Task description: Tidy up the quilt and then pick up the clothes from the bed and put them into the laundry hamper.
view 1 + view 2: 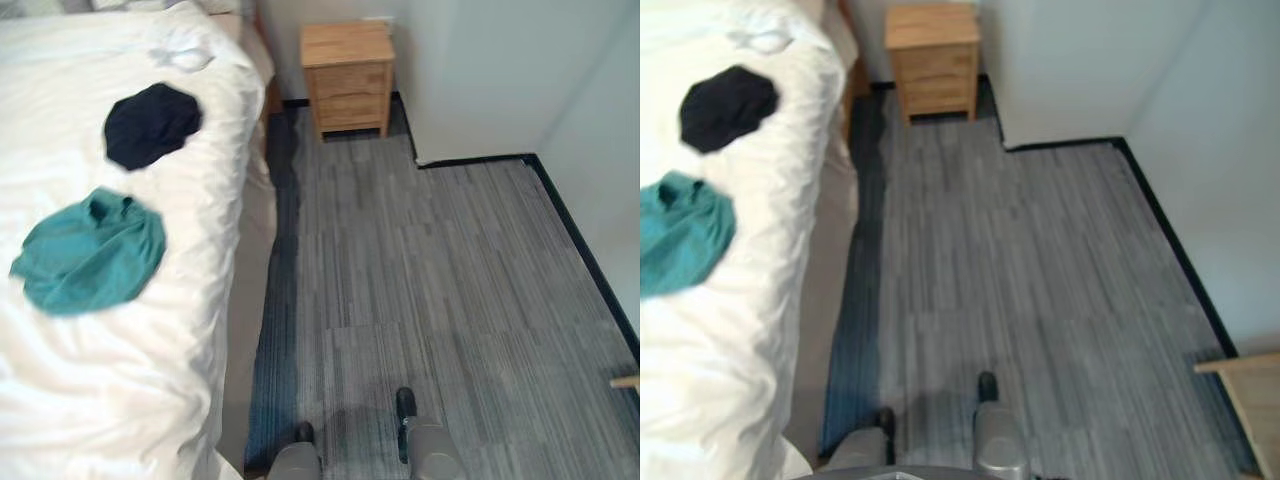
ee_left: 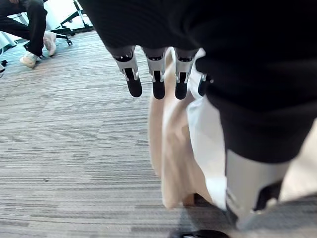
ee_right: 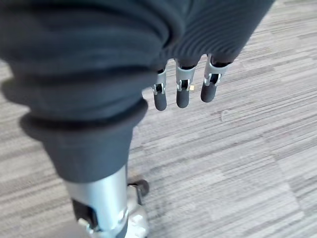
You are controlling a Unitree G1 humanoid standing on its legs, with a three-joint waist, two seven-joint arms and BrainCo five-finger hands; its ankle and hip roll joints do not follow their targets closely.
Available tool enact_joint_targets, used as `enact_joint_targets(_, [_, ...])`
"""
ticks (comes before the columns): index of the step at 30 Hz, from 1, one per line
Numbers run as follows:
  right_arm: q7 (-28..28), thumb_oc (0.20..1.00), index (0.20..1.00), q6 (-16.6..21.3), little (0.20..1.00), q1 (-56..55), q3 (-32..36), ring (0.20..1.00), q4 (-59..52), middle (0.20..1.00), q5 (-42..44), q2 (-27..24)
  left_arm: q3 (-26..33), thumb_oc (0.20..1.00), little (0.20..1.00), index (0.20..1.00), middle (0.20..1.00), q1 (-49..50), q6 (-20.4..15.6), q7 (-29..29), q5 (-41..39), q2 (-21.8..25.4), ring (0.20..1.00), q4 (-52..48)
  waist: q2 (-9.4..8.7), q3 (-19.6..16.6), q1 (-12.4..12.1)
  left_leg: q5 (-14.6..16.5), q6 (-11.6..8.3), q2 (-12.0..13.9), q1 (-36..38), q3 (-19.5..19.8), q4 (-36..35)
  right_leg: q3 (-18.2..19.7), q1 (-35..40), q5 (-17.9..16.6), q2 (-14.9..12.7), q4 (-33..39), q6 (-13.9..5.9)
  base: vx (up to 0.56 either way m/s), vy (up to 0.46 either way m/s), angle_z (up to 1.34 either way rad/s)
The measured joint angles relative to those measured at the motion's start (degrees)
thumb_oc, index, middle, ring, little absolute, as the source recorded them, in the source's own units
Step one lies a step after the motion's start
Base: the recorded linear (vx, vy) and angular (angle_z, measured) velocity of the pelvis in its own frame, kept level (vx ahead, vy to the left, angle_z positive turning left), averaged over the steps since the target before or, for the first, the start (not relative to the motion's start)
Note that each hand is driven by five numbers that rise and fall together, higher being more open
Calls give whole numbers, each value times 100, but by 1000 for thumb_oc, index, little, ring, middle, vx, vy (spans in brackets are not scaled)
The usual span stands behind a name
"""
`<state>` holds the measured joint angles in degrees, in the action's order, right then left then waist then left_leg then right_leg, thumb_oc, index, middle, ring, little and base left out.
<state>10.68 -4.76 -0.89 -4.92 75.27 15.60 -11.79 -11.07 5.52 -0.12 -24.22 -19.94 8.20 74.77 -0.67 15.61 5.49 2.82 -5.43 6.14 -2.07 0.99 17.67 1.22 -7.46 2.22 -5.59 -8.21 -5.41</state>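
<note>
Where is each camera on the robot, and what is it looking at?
Left eye view: on the head, looking down at the white quilt with a teal garment and a black garment, plus the wooden nightstand.
Right eye view: beside it, sharing the same bed, clothes and nightstand.
Left wrist view: on the left arm, looking along the left hand, fingers hanging straight over the carpet by the beige bed skirt; a person's legs show far off.
Right wrist view: on the right arm, looking past the right hand at carpet.

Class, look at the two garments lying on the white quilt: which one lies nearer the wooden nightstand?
The black garment. It lies further up the quilt, toward the nightstand, while the teal garment lies nearer the robot.
</note>
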Motion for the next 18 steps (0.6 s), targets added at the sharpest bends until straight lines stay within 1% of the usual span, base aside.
enact_joint_targets(1, [-1,1000,1000,46,1000,-39,1,1000,5,1000,-1,-19,-44,1000,1000,1000,1000,-76,-64,0,21,9,1000,14,-85,-30,-3,-173,-130,14,-203,2,380,-103,100,-27,-17,122,74,240,-145,12])
enact_joint_targets(2, [-3,1000,1000,104,1000,-40,-15,1000,-13,1000,-7,-38,-27,1000,1000,1000,1000,-113,-94,26,-5,43,1000,-26,-30,-95,-35,-389,-171,44,-330,47,622,-155,198,-21,22,210,123,333,-115,9])
enact_joint_targets(3, [-32,1000,1000,192,1000,27,-11,1000,-6,1000,-50,-80,-36,1000,1000,1000,1000,-210,-142,59,7,42,1000,-79,82,-168,-134,-643,-306,131,-725,228,1255,-558,181,57,168,-14,346,391,-79,21])
enact_joint_targets(4, [-59,1000,1000,205,1000,52,1,1000,35,1000,-102,-77,-128,1000,1000,1000,1000,-204,-202,99,13,107,1000,-187,-61,-122,-157,-691,-440,12,-1274,413,2086,-721,187,114,94,-123,672,528,-8,47])
enact_joint_targets(5, [-82,1000,1000,221,1000,92,-5,1000,75,1000,-186,-143,-228,1000,1000,1000,1000,-295,-247,154,-18,104,1000,-274,-43,-28,-204,-523,-359,-294,-1796,550,2806,-759,208,104,107,-206,759,614,77,2])
enact_joint_targets(6, [-90,1000,1000,254,1000,166,0,1000,57,1000,-202,-229,-193,1000,1000,1000,1000,-282,-234,175,-76,138,1000,-299,-118,-48,-502,-333,-228,-495,-1807,260,2034,-605,269,118,101,-59,735,534,83,-34])
enact_joint_targets(7, [-99,1000,1000,291,1000,221,-16,1000,-14,1000,-205,-244,-192,1000,1000,1000,1000,-239,-231,175,-174,126,1000,-294,-59,-72,-592,-343,-164,-526,-1708,39,1385,-590,380,114,105,82,741,634,178,-87])
enact_joint_targets(8, [-107,1000,1000,393,1000,336,-41,1000,-77,1000,-207,-340,-142,1000,1000,1000,1000,-127,-181,190,-284,93,1000,-251,4,-95,-597,-420,-59,-564,-1547,-175,376,-728,548,-28,174,329,753,482,137,-58])
enact_joint_targets(9, [-109,1000,1000,407,1000,356,-59,1000,-116,1000,-206,-407,-77,1000,1000,1000,1000,-106,-167,195,-361,81,1000,-228,64,-89,-595,-474,-59,-581,-1477,-172,-128,-774,718,-91,232,463,787,747,220,-22])
enact_joint_targets(10, [-153,1000,1000,400,1000,332,-134,1000,-126,1000,-211,-474,-23,1000,1000,1000,1000,-118,-132,277,-480,61,1000,-158,277,-173,-559,-610,-95,-587,-1344,53,-1301,-830,901,-76,461,732,768,579,172,3])
enact_joint_targets(11, [-202,1000,1000,355,1000,340,-196,1000,-107,1000,-214,-499,-21,1000,1000,1000,1000,-230,-126,347,-485,67,1000,-161,350,-169,-614,-764,-128,-596,-1446,189,-1825,-816,928,-41,565,758,826,569,176,6])
enact_joint_targets(12, [-220,1000,1000,310,1000,333,-227,1000,-95,1000,-222,-501,-17,1000,1000,1000,1000,-274,-129,400,-490,66,1000,-156,353,-170,-655,-832,-146,-614,-1498,279,-2024,-785,922,-34,592,765,838,502,185,-20])
enact_joint_targets(13, [-227,1000,1000,295,1000,312,-233,1000,-91,1000,-240,-494,-18,1000,1000,1000,1000,-366,-135,452,-621,49,1000,-162,328,-153,-766,-951,-140,-638,-1591,362,-2247,-724,993,-9,598,797,878,392,164,-19])
enact_joint_targets(14, [-222,1000,1000,294,1000,339,-251,1000,-88,1000,-269,-496,-16,1000,1000,1000,1000,-375,-137,465,-683,37,1000,-178,338,-146,-800,-968,-128,-663,-1646,421,-2236,-725,1065,30,598,794,868,585,240,-22])
enact_joint_targets(15, [-216,1000,1000,287,1000,329,-264,1000,-29,1000,-407,-500,4,1000,1000,1000,1000,-381,-131,499,-695,26,1000,-173,329,-117,-811,-1018,-79,-669,-1683,412,-2157,-717,1198,146,588,787,892,539,201,-11])
enact_joint_targets(17, [-208,1000,1000,214,1000,290,-284,1000,5,1000,-431,-492,137,1000,1000,1000,1000,-369,-80,500,-694,25,1000,-168,340,-117,-819,-1044,-27,-649,-1628,261,-2086,-710,1402,359,572,753,816,715,228,-7])
enact_joint_targets(18, [-186,1000,1000,183,1000,268,-240,1000,33,1000,-418,-462,390,1000,1000,1000,1000,-418,39,517,-623,24,1000,-74,320,-101,-887,-1009,31,-644,-1517,-21,-1745,-734,1578,658,487,576,746,670,212,-2])
